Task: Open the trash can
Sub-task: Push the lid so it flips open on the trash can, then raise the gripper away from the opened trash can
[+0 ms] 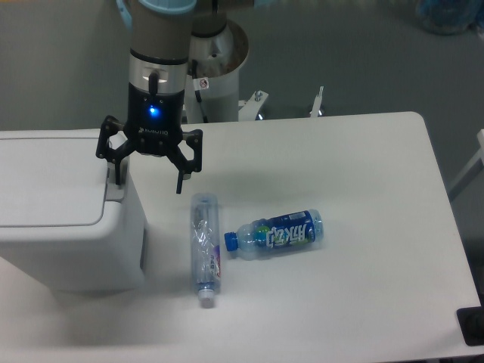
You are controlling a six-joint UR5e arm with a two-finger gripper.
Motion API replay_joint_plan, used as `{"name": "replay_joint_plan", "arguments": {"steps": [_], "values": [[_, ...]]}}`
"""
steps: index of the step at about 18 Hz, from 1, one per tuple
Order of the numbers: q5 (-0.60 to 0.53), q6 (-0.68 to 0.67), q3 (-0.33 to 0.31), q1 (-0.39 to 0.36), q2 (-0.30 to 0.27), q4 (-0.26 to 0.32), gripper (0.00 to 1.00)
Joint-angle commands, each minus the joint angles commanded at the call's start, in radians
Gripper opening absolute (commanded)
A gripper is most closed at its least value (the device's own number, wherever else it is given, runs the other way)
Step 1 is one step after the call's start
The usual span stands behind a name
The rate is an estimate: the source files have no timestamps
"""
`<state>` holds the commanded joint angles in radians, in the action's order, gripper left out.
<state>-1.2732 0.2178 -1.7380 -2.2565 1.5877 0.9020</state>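
We saw the trash can [53, 215] at the left edge of the table [363, 174], its flat lid closed. The gripper [149, 180] hung over the can's right rim with its fingers spread wide, holding nothing: one fingertip [117, 175] stood at the can's top right corner, the other to the right of the can, above the table. Just right of the can lay a clear bottle [204, 248], and right of that, nearly touching it, a blue-labelled bottle [274, 234] on its side.
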Motion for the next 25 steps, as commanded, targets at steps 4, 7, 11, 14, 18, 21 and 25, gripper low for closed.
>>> {"name": "replay_joint_plan", "arguments": {"steps": [4,7,11,14,18,21,25], "values": [[-0.002,0.002,-0.003,0.0,-0.002,0.0,1.0],[-0.002,0.003,-0.003,0.0,0.003,0.0,1.0],[0.0,-0.008,0.008,-0.005,-0.006,0.002,1.0],[0.0,0.001,0.035,-0.006,-0.035,-0.012,1.0],[-0.003,0.035,0.061,-0.043,-0.043,-0.015,1.0],[-0.003,0.147,0.06,-0.107,-0.045,-0.009,1.0],[-0.018,0.343,0.029,-0.196,-0.044,-0.008,1.0]]}}
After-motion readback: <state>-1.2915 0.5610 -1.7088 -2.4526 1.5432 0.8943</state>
